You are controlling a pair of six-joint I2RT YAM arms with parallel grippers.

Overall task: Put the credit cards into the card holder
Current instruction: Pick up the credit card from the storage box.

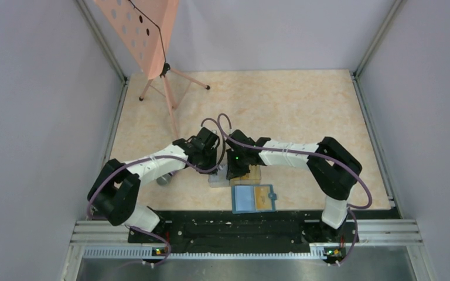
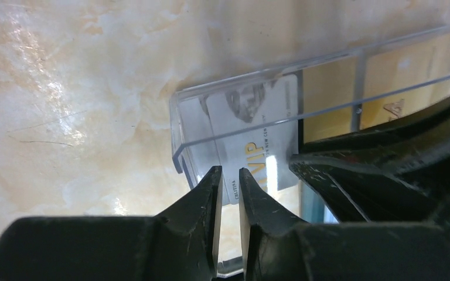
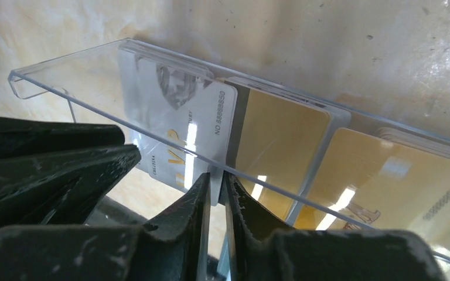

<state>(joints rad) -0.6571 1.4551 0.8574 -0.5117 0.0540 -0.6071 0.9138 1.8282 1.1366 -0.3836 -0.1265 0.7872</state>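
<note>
Silver VIP card [image 2: 253, 132] leans in clear tray [image 2: 177, 132] by table [image 1: 304, 111] near edge; left gripper [image 2: 229, 175] and right gripper [image 3: 215, 178] jaws nearly together at its bottom corners, grip unclear.

Corner of silver card [image 3: 176, 117] hidden between right claw [image 3: 217, 175] fingers; gold card [image 3: 422, 181] cut by edge.

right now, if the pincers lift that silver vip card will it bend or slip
The silver VIP card looks thin and glossy, so it is probably light, slightly bendy and slippery. The left pincer and right pincer are slightly open at its edge, so it might pivot or catch on the clear tray wall.
</note>
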